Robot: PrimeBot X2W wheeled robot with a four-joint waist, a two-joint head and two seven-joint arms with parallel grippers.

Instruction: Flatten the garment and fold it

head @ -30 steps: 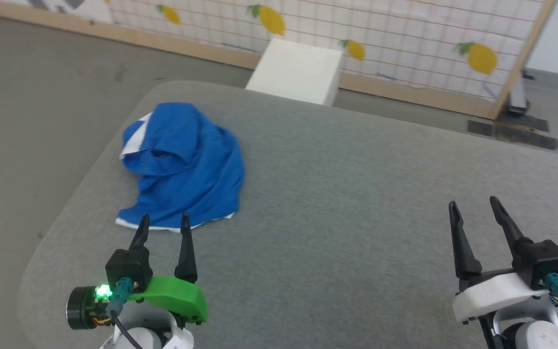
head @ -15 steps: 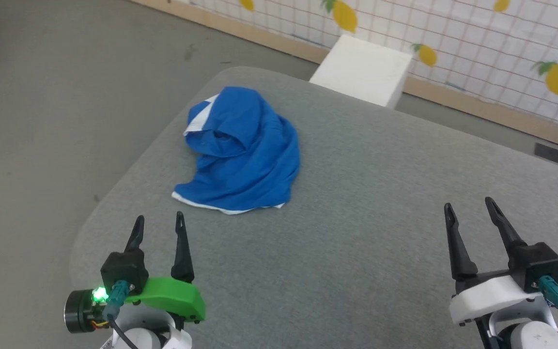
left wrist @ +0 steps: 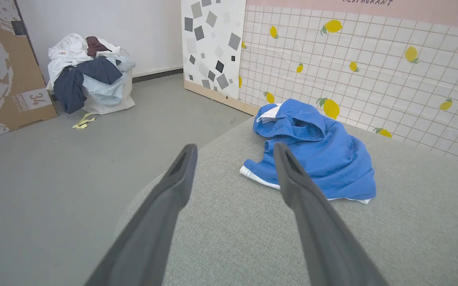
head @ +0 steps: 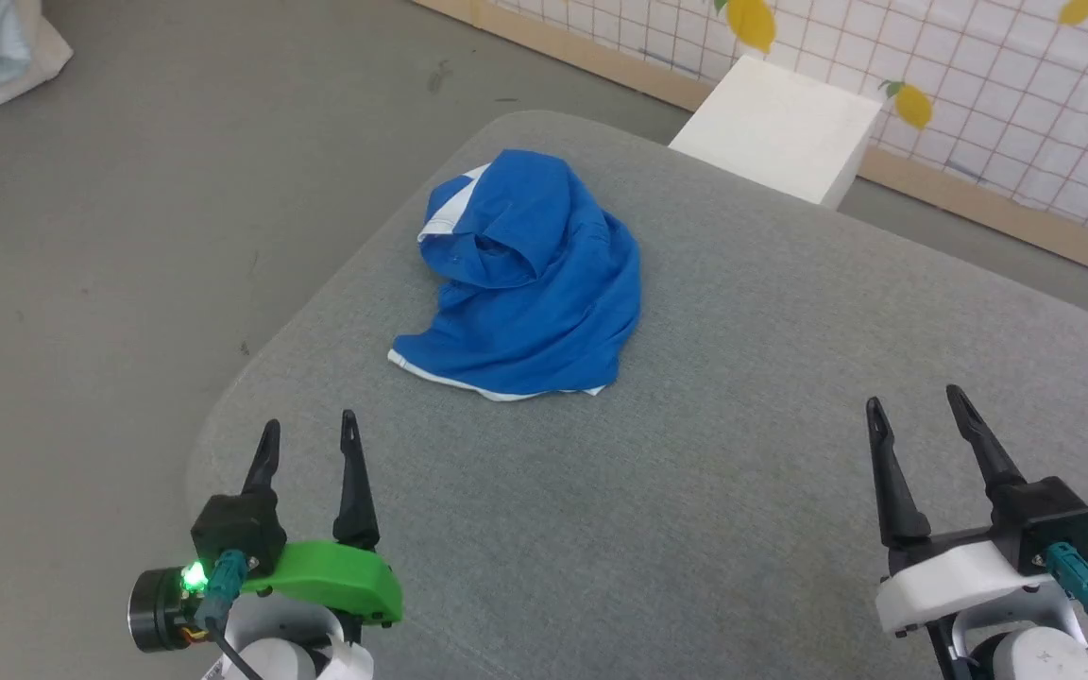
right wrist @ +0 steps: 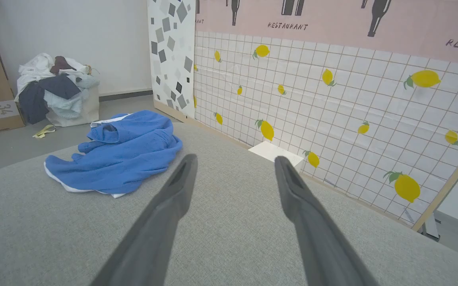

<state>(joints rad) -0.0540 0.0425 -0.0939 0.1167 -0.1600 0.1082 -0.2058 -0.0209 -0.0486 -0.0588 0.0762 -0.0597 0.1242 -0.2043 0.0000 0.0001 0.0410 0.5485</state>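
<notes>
The garment (head: 530,283) is a bright blue crumpled heap with white trim, lying near the far left corner of the grey table (head: 742,491). It also appears in the left wrist view as the garment (left wrist: 316,153) and in the right wrist view as the garment (right wrist: 117,153). My left gripper (head: 308,434) stands open over the table's near left part, short of the cloth's white hem, holding nothing. My right gripper (head: 917,406) is open at the near right, well away from the cloth. In each wrist view the left gripper (left wrist: 233,149) and the right gripper (right wrist: 233,161) show spread fingers.
A white box (head: 780,127) stands on the floor beyond the table's far edge. A lemon-patterned tiled panel (right wrist: 332,99) runs behind it. A bag piled with clothes (left wrist: 88,75) and a cardboard box (left wrist: 2,71) sit on the grey floor to the left.
The head view has swung to the left, so the garment and white box sit further right in it. Both grippers stay open and the garment lies as before.
</notes>
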